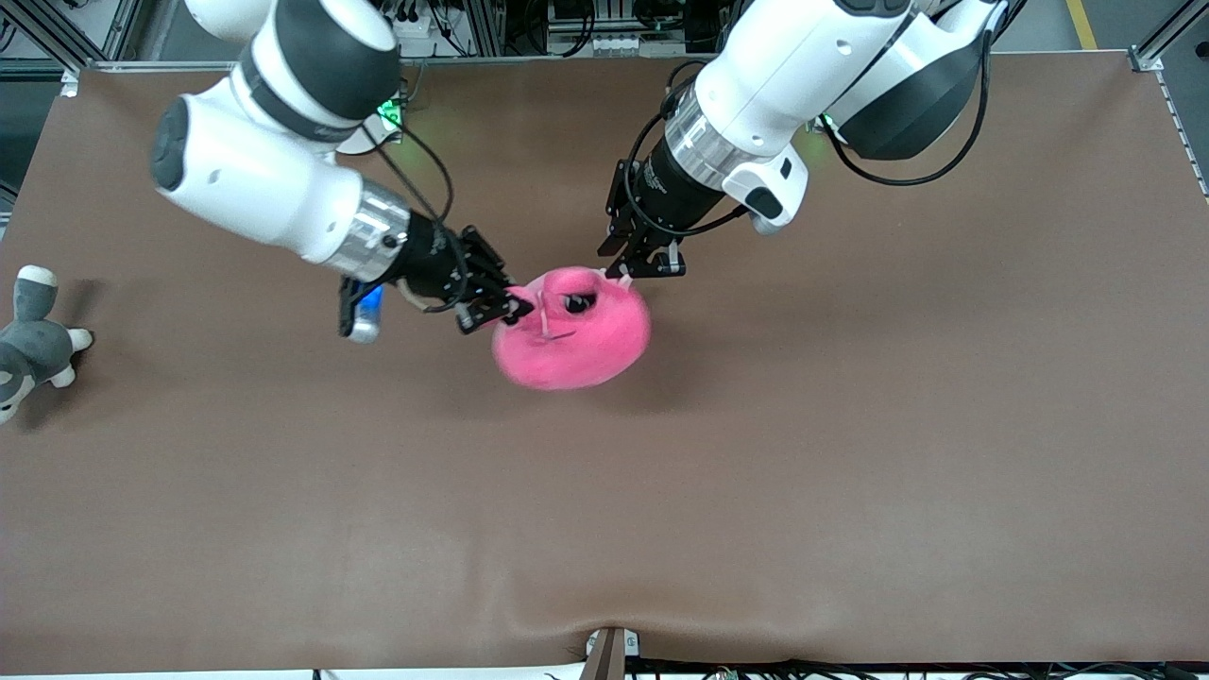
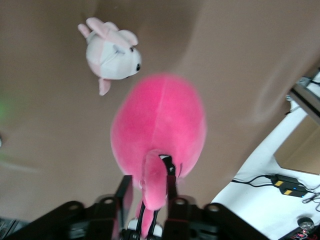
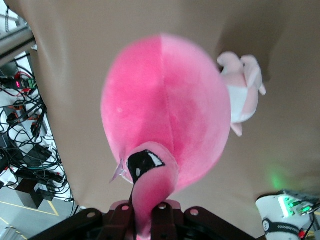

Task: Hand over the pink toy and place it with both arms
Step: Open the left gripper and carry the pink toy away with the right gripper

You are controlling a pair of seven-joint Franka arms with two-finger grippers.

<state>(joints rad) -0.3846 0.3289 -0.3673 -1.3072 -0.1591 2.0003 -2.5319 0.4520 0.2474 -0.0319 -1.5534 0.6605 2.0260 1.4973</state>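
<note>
1. Right gripper (image 1: 515,307), black two-finger, is pinched tight on one eye stalk of the round hot-pink plush toy (image 1: 571,331); the right wrist view shows the stalk squeezed between its fingers (image 3: 162,212), dark eye w/ white glint just past the tips.
2. Left gripper (image 1: 635,269), also black, sits at the toy's other stalk. In the left wrist view its fingers (image 2: 171,192) stand a bit apart w/ the stalk hanging between them, the grip loosened, touching on one side at most.
3. Pink toy hangs in the air off the right gripper, over the middle of the brown cloth-covered table (image 1: 850,453), body drooping below both grippers.
4. Small white and pale pink dog plush (image 2: 111,52) lies on the cloth beneath the toy; seen only in the wrist views, hidden by the pink toy in the front view.
5. Grey and white plush (image 1: 30,340) lies at the table edge, toward the right arm's end, well apart from the toy.
6. Both white arms reach in from their bases to meet over the table's centre.
</note>
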